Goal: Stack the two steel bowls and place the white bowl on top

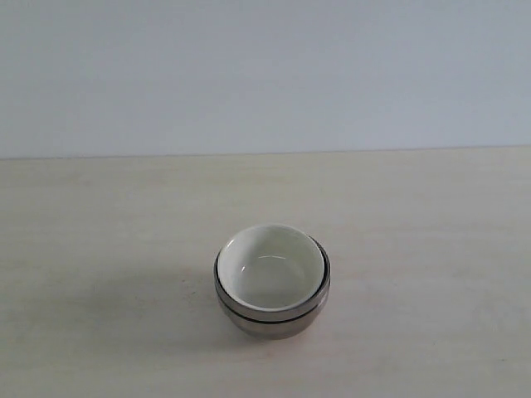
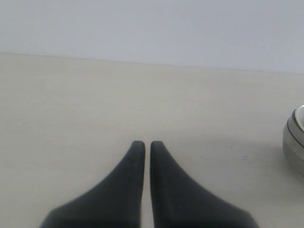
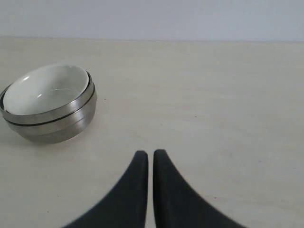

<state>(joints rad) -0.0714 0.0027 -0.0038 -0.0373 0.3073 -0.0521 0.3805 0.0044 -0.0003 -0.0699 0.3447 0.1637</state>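
- The pale, wood-grained flat worktop (image 1: pixel 99 332) carries only 1 stack. It stands well forward of the back edge by the wall and about midway across the visible width.
- The 2 shiny round steel bowls (image 1: pixel 274 319) are nested, 1 inside the other. A thin dark line separates their 2 rims in the exterior and right wrist views. I judge this step done.
- The small cream-white glossy round bowl (image 1: pixel 270 265) sits upright inside the upper steel bowl, its rim just above the steel. That step looks done too, so nothing of the task seems left.
- The left pincer (image 2: pixel 147 143) is narrowed to a slit, holds nothing and stands apart from the stack.
- The right pincer (image 3: pixel 150 153) is likewise nearly closed and empty, also apart from the stack.
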